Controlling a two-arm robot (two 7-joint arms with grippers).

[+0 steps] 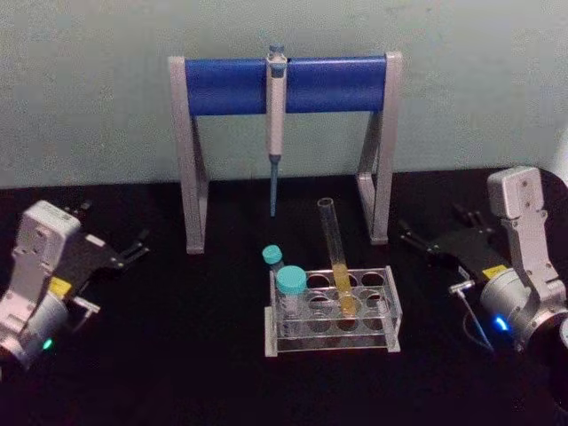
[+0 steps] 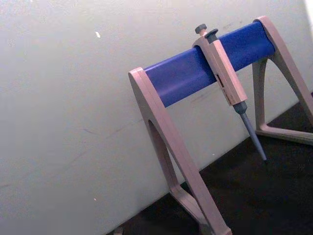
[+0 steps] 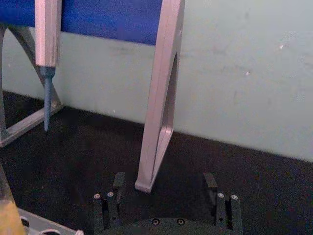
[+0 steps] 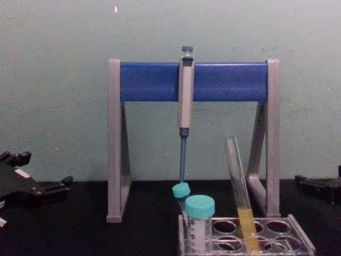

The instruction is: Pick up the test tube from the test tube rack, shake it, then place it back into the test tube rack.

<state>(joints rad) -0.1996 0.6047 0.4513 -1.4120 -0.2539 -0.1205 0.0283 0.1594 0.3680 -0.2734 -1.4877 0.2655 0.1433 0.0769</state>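
- 1 test tube [image 1: 335, 253]: sits in the test tube rack [image 1: 391, 306], tilted, open top leaning back-left. Yellow liquid fills its lower part. In the chest view the test tube [image 4: 238, 181] leans top-left too.
- Tube hole is in the rack's middle area; exact row cannot be told.
- 1 test tube rack, clear plastic, on the black tabletop [image 1: 177, 355], centre-front, just ahead of the stand. Chest view shows the rack [image 4: 298, 234] at the lower edge.
- 2 teal-capped tubes at the rack's left end: a wide one [image 1: 290, 293] in front and a narrow one [image 1: 272, 258] behind it. Both upright, both shorter than the test tube.
- 1 pipette stand [image 1: 189, 160], grey legs, blue crossbar, against the back wall.
- 1 pipette [image 1: 276, 106] hangs from the crossbar centre, tip down, clear of the tabletop.
- Left end effector [image 1: 133, 250]: on the left of the tabletop, well apart from the rack, fingers parted, holding nothing.
- Right end effector [image 1: 417, 238]: on the right, near the stand's right leg, beside the rack but not touching it. Right wrist view shows its fingers [image 3: 119, 183] spread wide, nothing between them.
- Neither end effector touches the test tube.
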